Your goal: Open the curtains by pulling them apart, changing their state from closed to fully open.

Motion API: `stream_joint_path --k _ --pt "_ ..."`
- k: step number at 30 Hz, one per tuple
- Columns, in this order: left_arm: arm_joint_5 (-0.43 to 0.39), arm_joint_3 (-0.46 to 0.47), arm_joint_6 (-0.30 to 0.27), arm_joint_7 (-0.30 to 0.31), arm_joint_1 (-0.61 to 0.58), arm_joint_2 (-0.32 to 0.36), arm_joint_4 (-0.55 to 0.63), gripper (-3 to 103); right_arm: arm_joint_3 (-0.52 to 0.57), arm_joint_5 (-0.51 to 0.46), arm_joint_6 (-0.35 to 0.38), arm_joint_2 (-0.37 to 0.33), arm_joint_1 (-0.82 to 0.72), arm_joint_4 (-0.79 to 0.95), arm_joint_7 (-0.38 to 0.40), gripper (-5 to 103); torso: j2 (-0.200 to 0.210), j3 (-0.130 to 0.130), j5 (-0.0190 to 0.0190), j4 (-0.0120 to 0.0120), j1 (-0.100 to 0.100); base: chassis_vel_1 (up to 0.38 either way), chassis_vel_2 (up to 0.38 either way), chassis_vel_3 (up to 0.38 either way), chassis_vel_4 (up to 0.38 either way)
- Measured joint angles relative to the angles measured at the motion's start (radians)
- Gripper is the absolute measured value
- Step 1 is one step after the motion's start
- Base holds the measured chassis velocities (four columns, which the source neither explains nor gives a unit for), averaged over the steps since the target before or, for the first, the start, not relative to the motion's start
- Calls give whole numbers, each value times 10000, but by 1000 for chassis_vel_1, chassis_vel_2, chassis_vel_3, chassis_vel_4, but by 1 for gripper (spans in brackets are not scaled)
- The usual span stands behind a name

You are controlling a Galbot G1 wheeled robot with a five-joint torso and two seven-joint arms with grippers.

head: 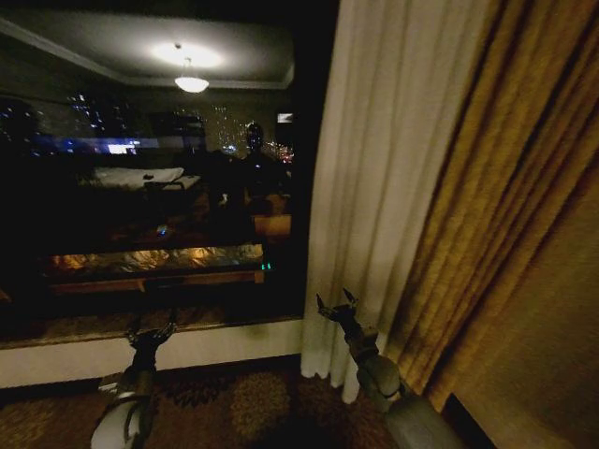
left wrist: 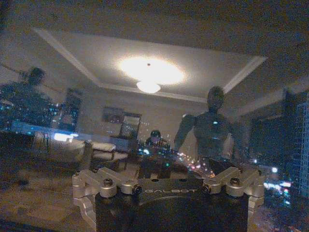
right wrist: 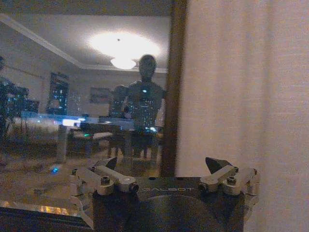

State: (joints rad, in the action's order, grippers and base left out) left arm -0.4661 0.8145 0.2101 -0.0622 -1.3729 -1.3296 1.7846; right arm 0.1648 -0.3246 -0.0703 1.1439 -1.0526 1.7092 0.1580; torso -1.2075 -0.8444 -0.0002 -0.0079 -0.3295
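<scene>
Nearest, both arms rise from the bottom of the head view. The right tool (head: 337, 304) stands released, fingers spread, just in front of the sheer curtains (head: 374, 187) without gripping them. The left tool (head: 151, 334) is also released, facing the dark window (head: 150, 187). The curtains hang gathered at the right beside the golden drape (head: 496, 215)
</scene>
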Motion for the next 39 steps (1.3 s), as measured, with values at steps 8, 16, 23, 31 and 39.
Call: stream_joint_path --k 8,16,23,31,39 --pt "0 0 0 0 0 0 0 100 0 0 -1 0 0 -4 3 100 0 1 2 0 1 344 327 -345 -328" --pt "0 0 0 0 0 0 0 100 0 0 -1 0 1 -4 4 100 0 1 1 -1 1 364 372 -360 -367" --pt "0 0 0 0 0 0 0 100 0 1 -1 0 2 -4 4 100 1 1 1 -1 -2 347 358 -357 -360" --pt "0 0 0 0 -1 0 0 100 -1 0 -1 0 2 -5 4 100 1 1 2 -1 -1 358 341 -355 -342" --pt "0 0 0 0 0 0 0 100 0 1 -1 0 2 -5 4 100 1 1 1 -1 -1 357 367 -352 -362"
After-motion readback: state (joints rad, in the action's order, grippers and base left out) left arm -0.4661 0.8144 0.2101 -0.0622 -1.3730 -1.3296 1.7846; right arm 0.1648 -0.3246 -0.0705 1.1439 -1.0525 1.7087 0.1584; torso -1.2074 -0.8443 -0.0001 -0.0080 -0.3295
